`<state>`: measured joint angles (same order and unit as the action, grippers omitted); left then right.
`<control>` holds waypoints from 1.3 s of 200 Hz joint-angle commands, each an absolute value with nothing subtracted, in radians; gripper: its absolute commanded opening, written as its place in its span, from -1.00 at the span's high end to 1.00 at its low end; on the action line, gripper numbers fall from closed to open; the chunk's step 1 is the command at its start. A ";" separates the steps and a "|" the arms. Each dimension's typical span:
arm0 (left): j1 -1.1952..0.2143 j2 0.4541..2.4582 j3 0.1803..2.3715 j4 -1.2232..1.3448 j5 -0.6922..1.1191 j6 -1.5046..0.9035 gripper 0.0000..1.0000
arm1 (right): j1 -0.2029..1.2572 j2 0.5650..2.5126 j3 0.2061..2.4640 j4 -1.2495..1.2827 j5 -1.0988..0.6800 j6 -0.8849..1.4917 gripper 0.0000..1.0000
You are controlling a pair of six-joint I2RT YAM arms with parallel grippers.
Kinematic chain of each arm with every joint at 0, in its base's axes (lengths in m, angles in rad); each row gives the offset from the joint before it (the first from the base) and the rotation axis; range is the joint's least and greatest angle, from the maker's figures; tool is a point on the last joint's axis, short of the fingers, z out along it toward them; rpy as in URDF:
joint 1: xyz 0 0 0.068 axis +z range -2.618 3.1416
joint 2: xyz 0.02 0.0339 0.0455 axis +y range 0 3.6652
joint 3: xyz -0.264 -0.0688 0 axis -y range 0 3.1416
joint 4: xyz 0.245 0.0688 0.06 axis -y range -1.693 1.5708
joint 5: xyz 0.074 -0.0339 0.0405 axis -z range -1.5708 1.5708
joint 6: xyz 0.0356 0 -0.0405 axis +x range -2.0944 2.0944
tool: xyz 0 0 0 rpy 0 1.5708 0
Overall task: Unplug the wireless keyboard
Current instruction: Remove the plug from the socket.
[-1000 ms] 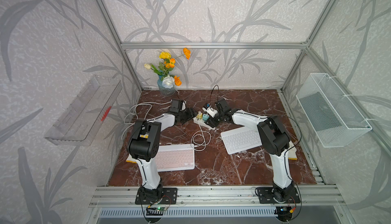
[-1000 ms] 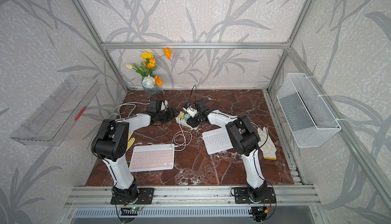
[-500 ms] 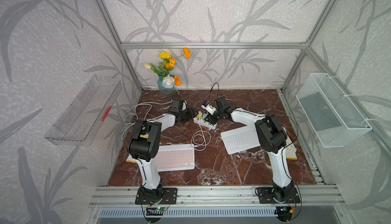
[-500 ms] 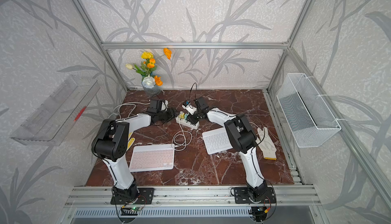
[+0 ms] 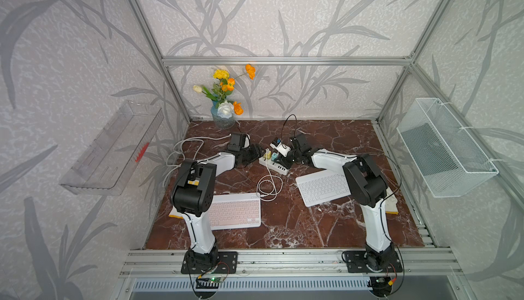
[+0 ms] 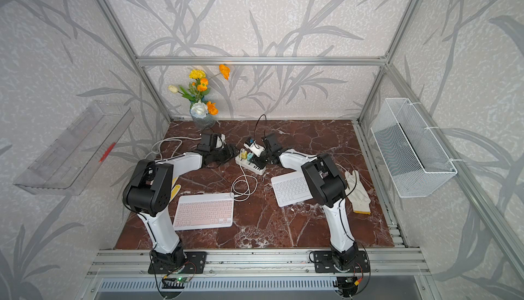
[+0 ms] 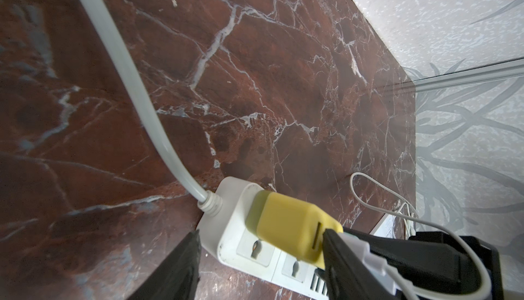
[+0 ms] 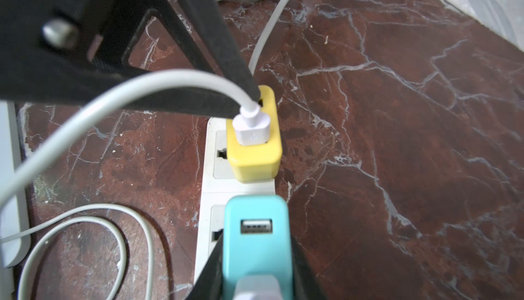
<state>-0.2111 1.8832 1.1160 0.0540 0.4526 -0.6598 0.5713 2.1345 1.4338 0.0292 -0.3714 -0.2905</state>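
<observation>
Red-brown marble tabletop (image 5: 312,227) fills the floor of the cell, and lower left of centre in both top views lies the pink keyboard (image 5: 235,210); its white cable (image 5: 269,188) ends at the keyboard's upper right corner, loops once on the marble and climbs to a white USB plug (image 8: 251,129) seated in the yellow adapter (image 8: 255,154); that adapter sits in the end socket of the white power strip (image 5: 276,168), near the middle of the frame. My left gripper (image 7: 262,234) has its jaws spread astride that end of the strip, one finger (image 7: 354,256) against the adapter's plug face, the other out beside the strip (whether it touches I cannot tell). The next socket along holds a teal adapter (image 8: 256,222); my right gripper (image 5: 279,159) has its jaws pressed to both sides of it, pinching it. Right of centre lies a white keyboard (image 5: 323,186), partly under my right arm; a white glove (image 6: 358,196) lies further right; a vase of flowers (image 5: 224,114) stands at the marble's upper left corner; a wire basket (image 5: 445,148) hangs on the right wall, a clear tray (image 5: 113,148) on the left.
</observation>
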 commanded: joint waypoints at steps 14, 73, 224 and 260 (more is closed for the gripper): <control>-0.216 1.916 1.063 -0.028 0.403 -0.655 -0.34 | 0.549 2.106 1.437 0.046 -0.430 -0.244 0.77; -0.215 1.910 1.040 -0.018 0.402 -0.654 -0.34 | 0.580 2.070 1.375 0.110 -0.326 -0.296 0.75; -0.215 1.907 1.008 -0.012 0.391 -0.641 -0.34 | 0.550 2.072 1.442 0.031 -0.494 -0.184 0.76; -0.210 1.892 1.021 -0.030 0.394 -0.646 -0.34 | 0.542 2.015 1.365 0.086 -0.468 -0.147 0.76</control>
